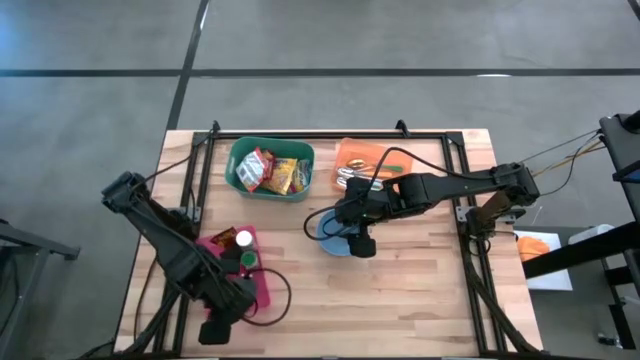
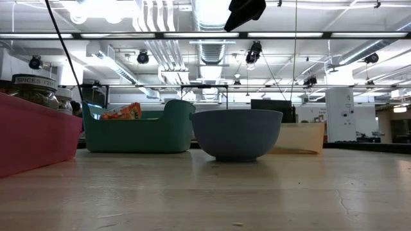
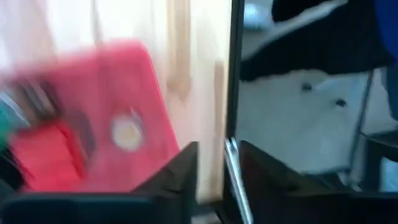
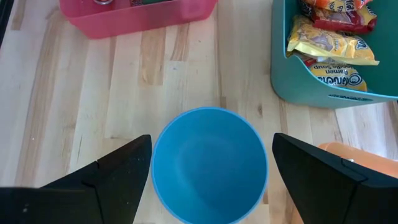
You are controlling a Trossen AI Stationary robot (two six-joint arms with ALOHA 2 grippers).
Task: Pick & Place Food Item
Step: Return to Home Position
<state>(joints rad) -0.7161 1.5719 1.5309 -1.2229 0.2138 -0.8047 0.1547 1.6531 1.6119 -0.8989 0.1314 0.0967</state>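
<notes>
Several food packets [image 1: 272,172] lie in the teal bin [image 1: 236,180] at the table's far side; in the right wrist view a yellow ramen packet [image 4: 329,43] shows in it. The blue bowl [image 4: 210,163] stands upright on the table at mid-table. My right gripper [image 4: 211,180] hangs open above the bowl [image 1: 330,238], one finger over each side of it, touching nothing. My left gripper [image 3: 217,180] is raised over the near end of the pink bin [image 1: 262,290]. Its fingers stand a narrow gap apart with nothing between them.
The pink bin [image 3: 93,124] holds spice jars [image 1: 245,240]. An orange bin [image 1: 352,158] with utensils stands beside the teal bin at the far right. A black frame rail [image 1: 200,170] runs along the table's edges. Bare wood lies near the table's front right.
</notes>
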